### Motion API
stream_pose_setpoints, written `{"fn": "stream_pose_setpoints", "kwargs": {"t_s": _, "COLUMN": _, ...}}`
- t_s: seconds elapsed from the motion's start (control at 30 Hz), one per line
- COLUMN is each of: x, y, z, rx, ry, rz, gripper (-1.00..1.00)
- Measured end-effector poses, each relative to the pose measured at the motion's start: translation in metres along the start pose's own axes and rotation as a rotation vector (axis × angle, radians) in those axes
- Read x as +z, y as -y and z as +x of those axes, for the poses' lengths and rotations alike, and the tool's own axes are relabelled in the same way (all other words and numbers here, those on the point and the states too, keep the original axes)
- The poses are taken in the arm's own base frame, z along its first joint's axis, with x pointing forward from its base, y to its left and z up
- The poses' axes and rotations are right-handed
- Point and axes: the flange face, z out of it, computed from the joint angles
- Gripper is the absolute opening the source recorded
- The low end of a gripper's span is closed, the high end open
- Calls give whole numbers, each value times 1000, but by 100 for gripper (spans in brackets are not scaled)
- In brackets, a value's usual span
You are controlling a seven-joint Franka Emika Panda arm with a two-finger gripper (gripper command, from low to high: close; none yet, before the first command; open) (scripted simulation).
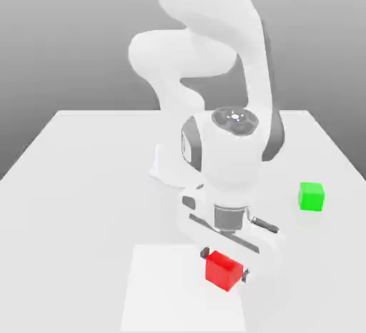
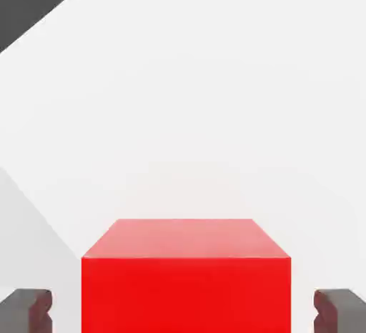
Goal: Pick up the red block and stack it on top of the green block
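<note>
One red block (image 1: 224, 271) and one green block (image 1: 311, 196) on a white table (image 1: 86, 181) — well apart, green toward the exterior view's right. Gripper (image 1: 225, 266) lowered over the red block, fingers (image 2: 28, 310) spread on either side with gaps visible in the hand view — not touching. Plain grey backdrop behind
</note>
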Motion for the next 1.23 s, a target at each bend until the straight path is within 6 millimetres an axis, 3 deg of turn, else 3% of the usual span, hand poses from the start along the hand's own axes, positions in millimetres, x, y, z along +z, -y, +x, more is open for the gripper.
{"fn": "stream_pose_setpoints", "kwargs": {"t_s": 0.13, "x": 0, "y": 0, "z": 0, "rx": 0, "ry": 0, "rz": 1, "gripper": -100}}
{"fn": "stream_pose_setpoints", "kwargs": {"t_s": 0.33, "x": -54, "y": 0, "z": -1, "rx": -3, "ry": -1, "rz": 1, "gripper": -100}}
{"fn": "stream_pose_setpoints", "kwargs": {"t_s": 0.43, "x": -68, "y": -19, "z": -63, "rx": -254, "ry": 13, "rz": -3, "gripper": -100}}
{"fn": "stream_pose_setpoints", "kwargs": {"t_s": 0.53, "x": -76, "y": -52, "z": -125, "rx": -555, "ry": 25, "rz": -6, "gripper": -100}}
{"fn": "stream_pose_setpoints", "kwargs": {"t_s": 0.73, "x": -90, "y": -129, "z": -205, "rx": -1087, "ry": 28, "rz": -6, "gripper": -100}}
{"fn": "stream_pose_setpoints", "kwargs": {"t_s": 0.87, "x": -97, "y": -189, "z": -242, "rx": -1436, "ry": 14, "rz": -3, "gripper": -100}}
{"fn": "stream_pose_setpoints", "kwargs": {"t_s": 0.93, "x": -90, "y": -214, "z": -255, "rx": -1579, "ry": 4, "rz": -2, "gripper": -100}}
{"fn": "stream_pose_setpoints", "kwargs": {"t_s": 1.1, "x": -48, "y": -221, "z": -258, "rx": -1627, "ry": -3, "rz": -1, "gripper": -100}}
{"fn": "stream_pose_setpoints", "kwargs": {"t_s": 1.13, "x": -39, "y": -221, "z": -258, "rx": -1626, "ry": -2, "rz": -1, "gripper": 100}}
{"fn": "stream_pose_setpoints", "kwargs": {"t_s": 1.23, "x": -39, "y": -217, "z": -255, "rx": -1612, "ry": -2, "rz": -1, "gripper": 100}}
